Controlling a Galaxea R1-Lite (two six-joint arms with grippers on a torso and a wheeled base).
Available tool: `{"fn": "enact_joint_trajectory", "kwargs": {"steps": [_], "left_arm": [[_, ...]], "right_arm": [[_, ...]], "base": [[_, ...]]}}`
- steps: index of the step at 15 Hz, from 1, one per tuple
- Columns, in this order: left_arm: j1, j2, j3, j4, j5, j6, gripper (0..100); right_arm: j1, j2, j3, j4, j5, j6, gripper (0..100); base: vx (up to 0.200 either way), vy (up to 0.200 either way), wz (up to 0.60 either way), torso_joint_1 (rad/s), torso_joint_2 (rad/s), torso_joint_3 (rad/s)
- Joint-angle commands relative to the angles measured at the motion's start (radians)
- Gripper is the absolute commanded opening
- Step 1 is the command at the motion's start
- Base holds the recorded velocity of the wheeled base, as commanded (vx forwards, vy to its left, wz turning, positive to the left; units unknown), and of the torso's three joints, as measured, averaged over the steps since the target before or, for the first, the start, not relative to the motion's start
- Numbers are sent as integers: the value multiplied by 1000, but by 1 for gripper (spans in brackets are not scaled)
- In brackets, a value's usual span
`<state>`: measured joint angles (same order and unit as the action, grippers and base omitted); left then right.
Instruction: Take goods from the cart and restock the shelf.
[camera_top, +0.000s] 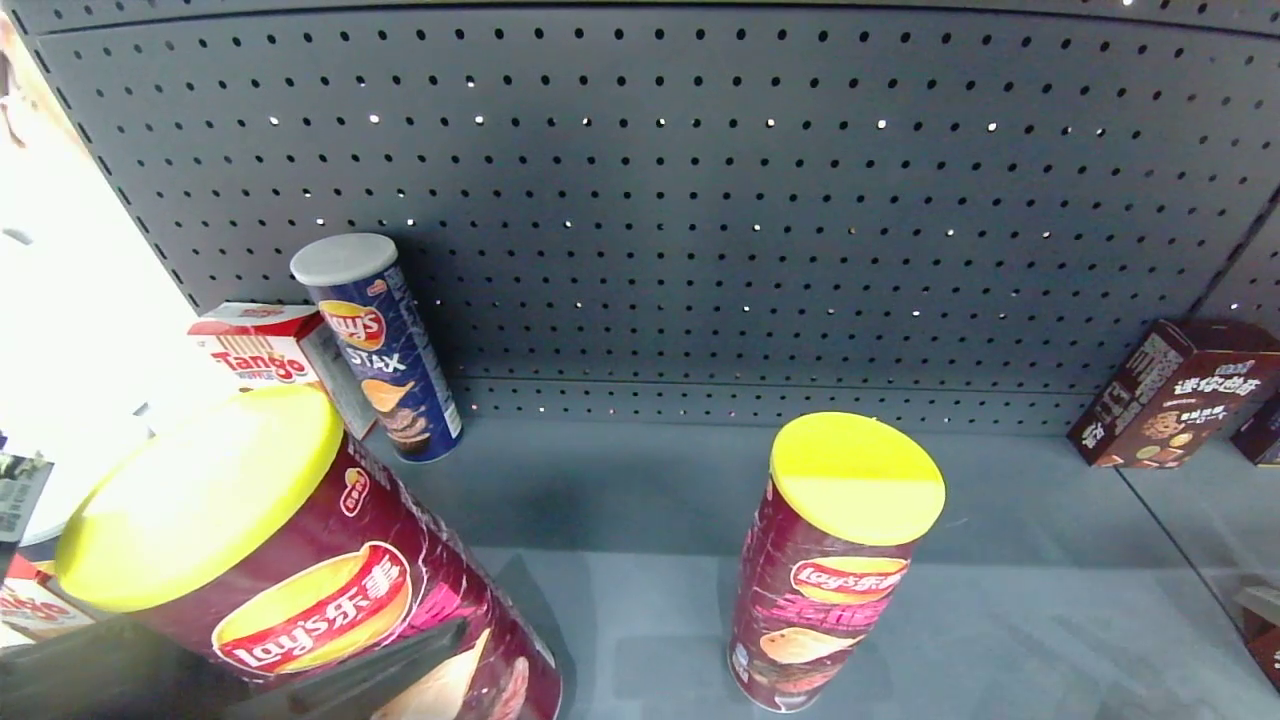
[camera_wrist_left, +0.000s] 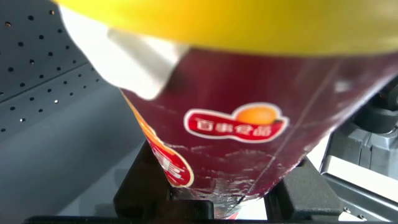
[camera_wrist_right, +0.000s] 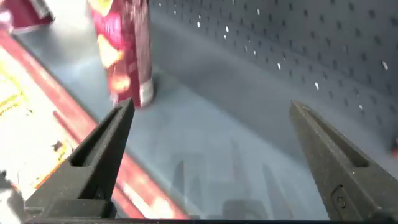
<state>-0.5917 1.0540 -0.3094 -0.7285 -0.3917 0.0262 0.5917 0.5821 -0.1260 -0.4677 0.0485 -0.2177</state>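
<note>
Red-and-yellow logo badge on the left maroon can, same on the right maroon can and the blue can; red lettering across the white box, pale characters across the brown box.

Blown-out glare at left, soft shadows, fisheye-bent edges.

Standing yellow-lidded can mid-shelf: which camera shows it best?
Head view: the standing can shows whole, lid to base, upright on the shelf. Right wrist view catches its lower body, top cut off. Left wrist view faces the held can instead.
</note>
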Motion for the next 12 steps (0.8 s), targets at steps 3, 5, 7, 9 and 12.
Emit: {"fn": "enact_joint_trajectory", "kwargs": {"steps": [3, 5, 7, 9, 12], "left_arm": [[-2, 1, 21, 0, -1, 0, 0], [-2, 1, 23, 0, -1, 0, 0], [-2, 1, 18, -2, -1, 0, 0], [1, 3, 21, -2, -1, 1, 0], [3, 3, 26, 0, -1, 1, 0]], "right_arm": [[-148, -421, 2, 345, 2, 3, 100], [-174, -542, 3, 481, 1, 6, 100], [-201, -582, 23, 549, -53, 46, 100], [-201, -582, 60, 535, -141, 100, 100], [-201, -582, 81, 506, -269, 176, 100]], "base": [[0, 0, 0, 0, 0, 0], [0, 0, 0, 0, 0, 0], [0, 0, 0, 0, 0, 0], [0, 0, 0, 0, 0, 0], [0, 0, 0, 0, 0, 0]]}}
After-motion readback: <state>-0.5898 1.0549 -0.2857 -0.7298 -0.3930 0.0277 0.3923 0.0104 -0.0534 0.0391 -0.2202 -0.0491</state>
